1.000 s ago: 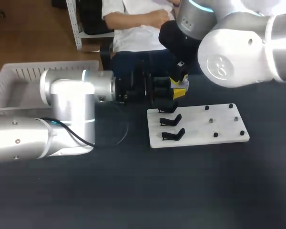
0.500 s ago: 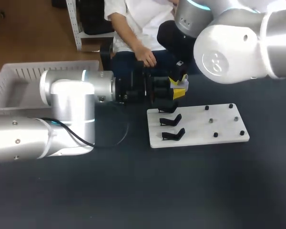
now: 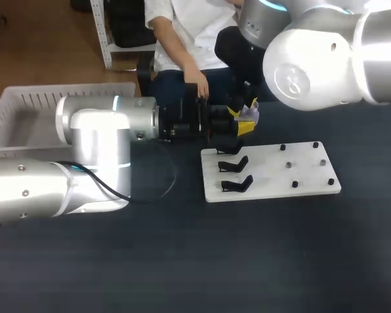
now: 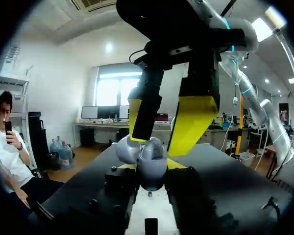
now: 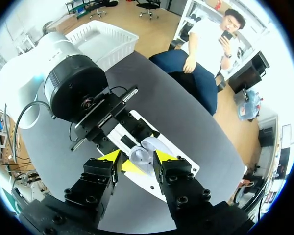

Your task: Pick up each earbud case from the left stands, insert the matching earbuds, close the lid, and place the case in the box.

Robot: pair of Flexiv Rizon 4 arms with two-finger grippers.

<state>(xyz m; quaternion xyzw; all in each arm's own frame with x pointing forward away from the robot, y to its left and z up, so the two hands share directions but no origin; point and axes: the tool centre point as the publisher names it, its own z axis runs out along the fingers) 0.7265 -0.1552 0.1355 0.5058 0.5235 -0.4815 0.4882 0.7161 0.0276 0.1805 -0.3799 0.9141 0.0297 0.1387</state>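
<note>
A pale grey earbud case (image 4: pixel 149 159) with its lid up sits between the dark fingers of my left gripper (image 4: pixel 149 171), which is shut on it above the board's far left corner. My right gripper (image 5: pixel 138 157) comes down over the case (image 5: pixel 142 149), its yellow tips standing apart on either side of the lid, open. In the head view both grippers meet: the left gripper (image 3: pixel 221 127) comes in level from the left, and the right gripper (image 3: pixel 246 119) hangs from above. Three black stands (image 3: pixel 234 164) sit on the white board (image 3: pixel 274 179).
Small dark pegs (image 3: pixel 288 165) dot the right half of the white board. A white slatted basket (image 3: pixel 26 107) stands at the table's far left. Dark table surface stretches in front of the board.
My right gripper's fingers have spread apart around the case. The left arm has kept still with the case.
</note>
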